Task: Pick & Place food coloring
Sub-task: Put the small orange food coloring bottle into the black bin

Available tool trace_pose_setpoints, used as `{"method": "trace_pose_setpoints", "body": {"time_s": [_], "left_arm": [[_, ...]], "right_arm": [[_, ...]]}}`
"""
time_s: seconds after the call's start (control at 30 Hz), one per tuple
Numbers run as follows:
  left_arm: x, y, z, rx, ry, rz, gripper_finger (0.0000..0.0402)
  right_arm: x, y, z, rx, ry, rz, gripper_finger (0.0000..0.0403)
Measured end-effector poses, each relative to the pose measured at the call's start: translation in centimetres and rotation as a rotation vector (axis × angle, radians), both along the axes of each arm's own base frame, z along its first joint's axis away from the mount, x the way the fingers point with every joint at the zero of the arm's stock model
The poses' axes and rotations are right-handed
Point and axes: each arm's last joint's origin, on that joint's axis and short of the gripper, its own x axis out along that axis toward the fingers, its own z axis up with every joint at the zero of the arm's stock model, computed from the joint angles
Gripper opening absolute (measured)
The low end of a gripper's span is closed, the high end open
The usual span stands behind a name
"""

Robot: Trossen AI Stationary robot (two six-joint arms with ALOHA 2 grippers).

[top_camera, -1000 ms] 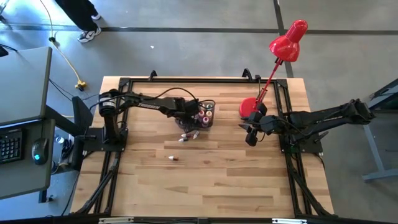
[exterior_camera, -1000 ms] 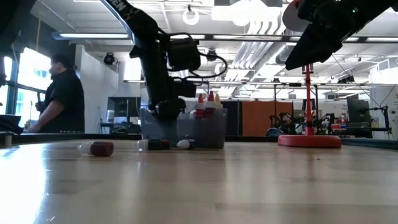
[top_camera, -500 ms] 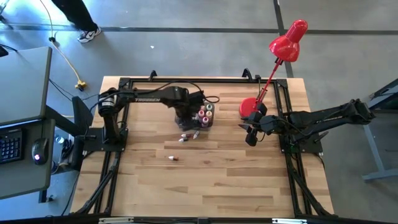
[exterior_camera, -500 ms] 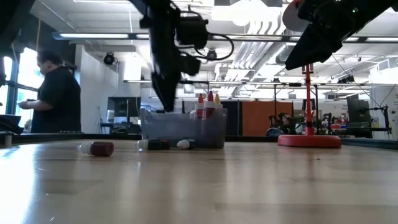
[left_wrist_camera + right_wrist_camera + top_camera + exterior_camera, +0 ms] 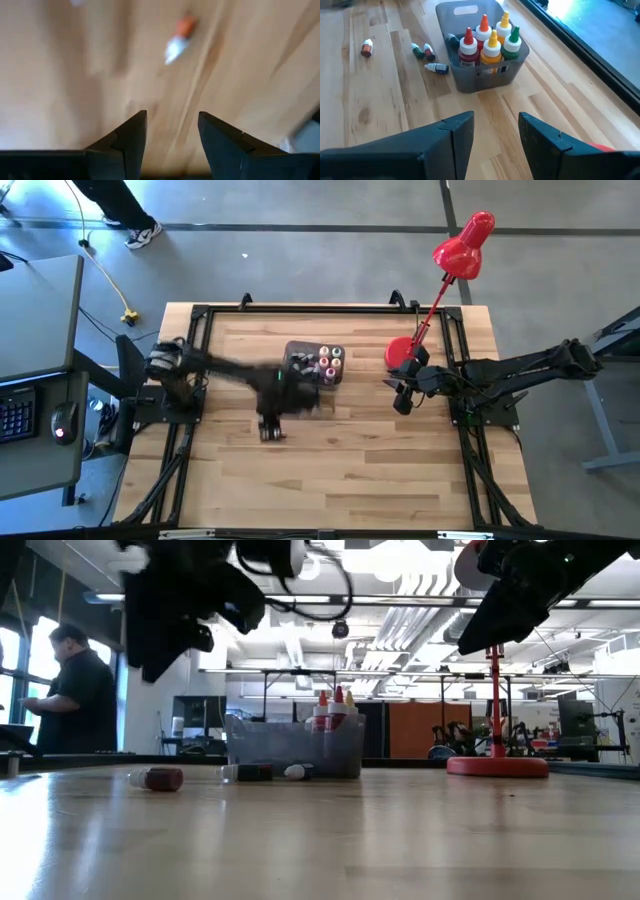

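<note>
Hovering above a stray vial (image 5: 179,36), the open, empty left pincer (image 5: 169,142).

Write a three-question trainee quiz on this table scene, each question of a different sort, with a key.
1. True or false: the grey bin holds upright bottles with coloured tips.
2. Multiple choice: the loose vials near the bin are
A. lying on the wooden table
B. standing upright on the lamp base
C. held in the right gripper
3. Fill in: seen from above, the left gripper is over the loose vial lying apart from the bin, with fingers that are ____.

Key: 1 true; 2 A; 3 open.
</note>
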Motion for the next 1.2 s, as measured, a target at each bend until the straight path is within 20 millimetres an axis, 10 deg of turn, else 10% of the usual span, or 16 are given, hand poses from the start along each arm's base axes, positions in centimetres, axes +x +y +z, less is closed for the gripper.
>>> {"method": "trace_pose_setpoints", "body": {"time_s": [0.27, 1.2], "left_arm": [[-0.5, -8.3, -4.5, 0.246, -0.228, -0.198, 0.0175], [0.3, -5.6, -7.7, 0.208, -0.313, -0.083, 0.0127]], "right_arm": [[0.2, 0.0, -0.2, 0.016, 0.007, -0.013, 0.0149], [0.4, 0.1, -0.3, 0.029, 0.004, 0.005, 0.0149]]}}
